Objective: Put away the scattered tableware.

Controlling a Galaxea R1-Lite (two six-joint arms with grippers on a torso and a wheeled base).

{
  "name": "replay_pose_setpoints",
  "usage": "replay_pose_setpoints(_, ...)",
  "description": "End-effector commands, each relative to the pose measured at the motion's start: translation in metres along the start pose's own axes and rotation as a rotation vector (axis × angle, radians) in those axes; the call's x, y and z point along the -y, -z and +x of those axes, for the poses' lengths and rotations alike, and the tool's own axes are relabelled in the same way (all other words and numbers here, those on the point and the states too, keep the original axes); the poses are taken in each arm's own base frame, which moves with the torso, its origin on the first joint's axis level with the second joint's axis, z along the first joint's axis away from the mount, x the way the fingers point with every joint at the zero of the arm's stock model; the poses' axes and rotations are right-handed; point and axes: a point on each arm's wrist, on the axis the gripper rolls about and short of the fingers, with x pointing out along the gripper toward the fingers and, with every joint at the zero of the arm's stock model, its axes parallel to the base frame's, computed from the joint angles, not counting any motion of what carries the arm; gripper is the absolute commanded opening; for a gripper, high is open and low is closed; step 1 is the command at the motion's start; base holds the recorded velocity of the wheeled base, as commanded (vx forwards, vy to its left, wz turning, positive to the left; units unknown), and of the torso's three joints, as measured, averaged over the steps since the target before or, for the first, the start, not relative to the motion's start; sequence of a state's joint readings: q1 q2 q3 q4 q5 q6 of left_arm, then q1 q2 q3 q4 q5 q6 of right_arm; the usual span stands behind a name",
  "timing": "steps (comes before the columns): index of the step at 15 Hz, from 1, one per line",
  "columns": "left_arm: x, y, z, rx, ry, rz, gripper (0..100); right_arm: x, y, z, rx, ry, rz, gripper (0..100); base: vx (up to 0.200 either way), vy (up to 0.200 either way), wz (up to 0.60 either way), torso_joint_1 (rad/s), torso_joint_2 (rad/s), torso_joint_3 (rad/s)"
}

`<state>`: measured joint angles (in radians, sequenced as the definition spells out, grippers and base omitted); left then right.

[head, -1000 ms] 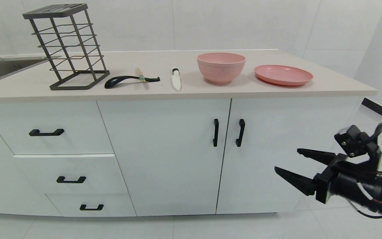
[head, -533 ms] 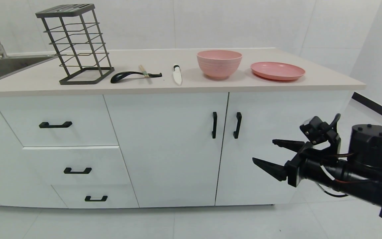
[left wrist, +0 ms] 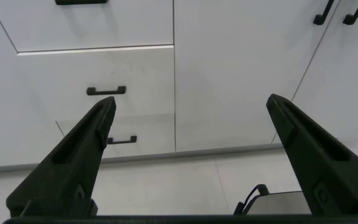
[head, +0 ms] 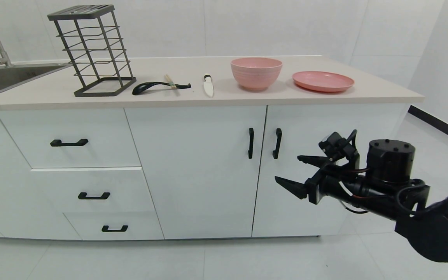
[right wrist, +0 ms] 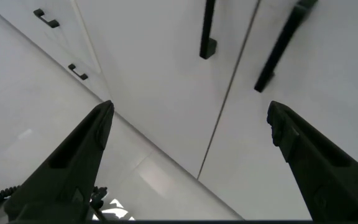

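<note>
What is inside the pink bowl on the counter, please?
Of the pink bowl, the far inner wall shows bare. Its bottom is hidden behind the near wall, so anything lying low there cannot be seen.

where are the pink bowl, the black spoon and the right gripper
pink bowl (head: pixel 256 76), head view, front outer wall
black spoon (head: pixel 140 90), head view, scoop end
right gripper (head: pixel 287 167), head view, midway between its open fingertips

The bowl (head: pixel 256 73) and plate (head: pixel 322 81) are one plain pink, the bowl faintly ribbed. The spoon (head: pixel 158 86) is glossy black, the knife (head: pixel 207 87) white with a black end. The tabletop (head: pixel 371 91) is beige, the rack (head: pixel 93 50) dark grey, the cabinet (head: pixel 193 167) white with black handles (head: pixel 251 143).
</note>
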<state>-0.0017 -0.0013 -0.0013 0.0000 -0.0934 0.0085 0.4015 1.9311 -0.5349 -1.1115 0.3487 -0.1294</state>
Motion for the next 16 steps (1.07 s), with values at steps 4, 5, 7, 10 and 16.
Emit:
replay_pose_setpoints(4, 0.000, 0.000, 0.000, -0.001, 0.003, 0.011, 100, -0.004, 0.007, 0.016, 0.012, -0.025, -0.011, 100, 0.000, 0.000, 0.00, 0.000, 0.00, 0.000)
replay_pose_setpoints(5, 0.000, -0.004, 0.000, 0.036, 0.004, 0.015, 100, -0.004, 0.007, 0.013, 0.014, -0.025, -0.008, 100, 0.000, 0.000, 0.00, 0.000, 0.00, 0.000)
replay_pose_setpoints(7, 0.001, -0.059, -0.012, 0.380, 0.003, 0.021, 100, -0.007, 0.006, 0.008, 0.015, -0.029, -0.010, 100, 0.000, 0.000, 0.00, 0.000, 0.00, 0.000)
replay_pose_setpoints(10, 0.001, -0.076, -0.012, 0.393, 0.059, 0.000, 100, -0.009, 0.004, 0.006, 0.024, -0.033, -0.014, 100, 0.000, 0.000, 0.00, 0.000, 0.00, 0.000)
replay_pose_setpoints(16, 0.002, -0.133, 0.030, 0.232, 0.384, 0.035, 100, -0.003, 0.005, 0.003, 0.037, -0.050, -0.019, 100, 0.000, 0.000, 0.00, 0.000, 0.00, 0.000)
